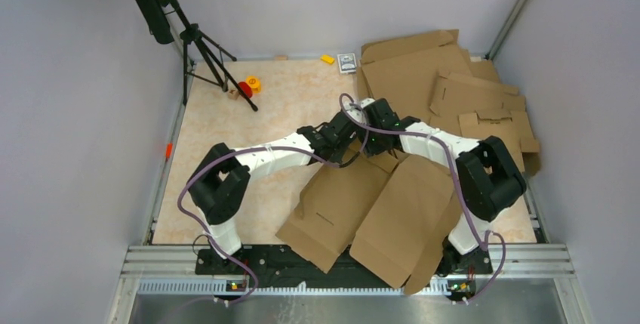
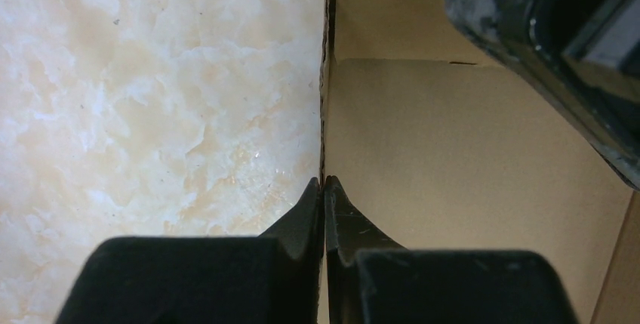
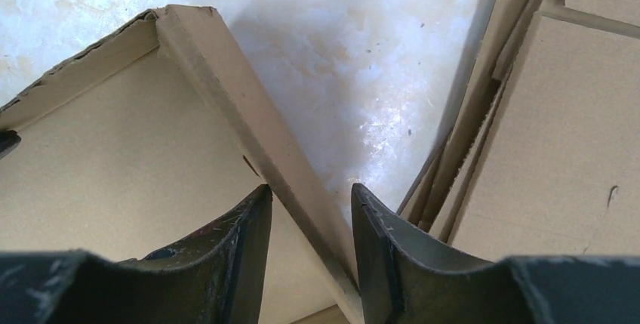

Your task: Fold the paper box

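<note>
The paper box [image 1: 377, 203] is a large brown cardboard piece lying at the table's near middle, with its far flaps raised. My left gripper [image 1: 343, 137] is shut on the thin edge of a raised wall of the box [image 2: 453, 150]; its tips [image 2: 323, 183] pinch that edge. My right gripper [image 1: 371, 121] is close beside it and shows as a dark body in the left wrist view [image 2: 558, 44]. It is open [image 3: 309, 202], with its fingers [image 3: 253, 226] either side of a raised flap [image 3: 226, 90] of the box, not clamped.
A pile of other cardboard blanks [image 1: 453, 90] lies at the back right, close to my right gripper [image 3: 543, 135]. A tripod [image 1: 200, 44], red and yellow toys [image 1: 249, 86], a yellow block [image 1: 327, 59] and a small card pack [image 1: 346, 63] are at the back.
</note>
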`<state>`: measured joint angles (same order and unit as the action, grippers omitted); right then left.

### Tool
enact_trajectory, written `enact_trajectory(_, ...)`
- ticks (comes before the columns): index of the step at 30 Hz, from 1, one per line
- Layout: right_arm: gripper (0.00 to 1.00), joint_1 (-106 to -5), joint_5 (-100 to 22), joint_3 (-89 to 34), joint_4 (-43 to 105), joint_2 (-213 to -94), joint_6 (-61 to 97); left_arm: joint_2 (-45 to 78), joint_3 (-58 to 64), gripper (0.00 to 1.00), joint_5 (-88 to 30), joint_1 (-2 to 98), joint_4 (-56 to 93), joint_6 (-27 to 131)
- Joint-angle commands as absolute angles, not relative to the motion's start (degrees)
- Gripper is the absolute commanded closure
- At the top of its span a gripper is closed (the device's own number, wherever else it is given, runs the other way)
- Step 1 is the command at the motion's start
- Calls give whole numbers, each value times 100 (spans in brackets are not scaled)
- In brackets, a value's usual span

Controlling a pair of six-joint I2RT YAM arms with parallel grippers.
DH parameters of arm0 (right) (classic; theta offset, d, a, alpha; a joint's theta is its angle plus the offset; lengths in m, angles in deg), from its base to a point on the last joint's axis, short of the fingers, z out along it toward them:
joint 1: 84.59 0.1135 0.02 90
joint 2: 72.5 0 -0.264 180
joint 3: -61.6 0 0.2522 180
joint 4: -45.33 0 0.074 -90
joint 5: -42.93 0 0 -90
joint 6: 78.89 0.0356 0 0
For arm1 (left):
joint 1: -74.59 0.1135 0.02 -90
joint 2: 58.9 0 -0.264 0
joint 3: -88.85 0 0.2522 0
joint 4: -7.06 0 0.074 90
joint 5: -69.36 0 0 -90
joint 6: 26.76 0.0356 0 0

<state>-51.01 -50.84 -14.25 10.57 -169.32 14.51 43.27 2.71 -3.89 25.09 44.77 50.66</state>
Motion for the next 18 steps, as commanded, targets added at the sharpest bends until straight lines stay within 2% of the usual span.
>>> enact_trajectory(1, 58, -5058, -5064, -1666, 1172, -17186, 1361, 4130, 354, 100, -700, 2446, 3890, 5051)
enact_trajectory(4, 64, -5049, -5072, -1715, 1155, -17332, 1352, 4078, 481, 100, -750, 2487, 3767, 5021)
enact_trajectory(8, 99, -5028, -5292, -1720, 1202, -17410, 1372, 3962, 747, 100, -1018, 2626, 3518, 4992)
enact_trajectory(15, 99, -4774, -5979, -1579, 1305, -17324, 1321, 3715, 1107, 97, -1620, 2906, 3143, 5064)
enact_trajectory(17, 74, -4724, -5965, -1610, 1243, -17338, 1317, 3664, 1199, 96, -1707, 2946, 3058, 5133)
enact_trajectory(18, 71, -4702, -5957, -1649, 1176, -17354, 1307, 3650, 1221, 95, -1738, 2968, 3036, 5156)
